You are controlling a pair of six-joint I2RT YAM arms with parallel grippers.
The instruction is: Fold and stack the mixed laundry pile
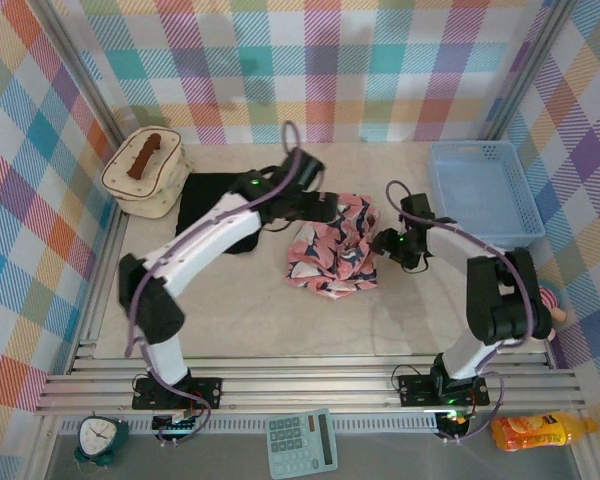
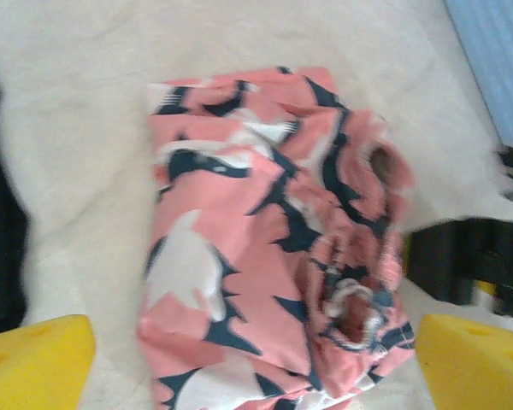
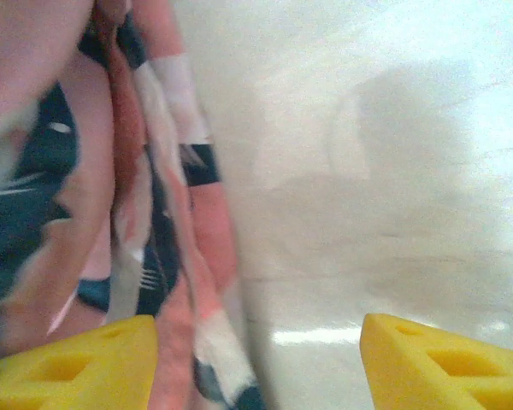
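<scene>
Where the pink garment (image 1: 332, 250) lies: mid-table (image 1: 240, 310), a rumpled, roughly folded bundle between the two grippers.
Black shirt (image 1: 212, 200): at the back left, just beside the bag (image 1: 145, 175) and partly under the left arm. It is apart from the pink one and not yet stacked with it.
Left gripper (image 1: 338, 212): over the bundle's far edge, fingers wide apart and clamped on nothing. Its wrist view looks down on the cloth (image 2: 265, 248) between the yellow fingers (image 2: 34, 363).
Right gripper (image 1: 390, 243): at the bundle's right edge, fingers spread. Folds of the cloth (image 3: 111, 213) lie beside one finger (image 3: 68, 363), with bare table between the two, and I see no hold.
Handling: probably light and limp, with no stiffness. Lifted at one point it would likely sag and fall open. The layers may slip over each other, and the bundle may slide on the smooth table. It is not fragile.
Where to hold: pinch through all layers at two corners of one edge, one gripper on each. The gathered opening on the right side is thick and bunched, so it offers a firm bite but a crooked fold.
Stage: the pink one looks part-folded and untidy, and the black one looks folded.
</scene>
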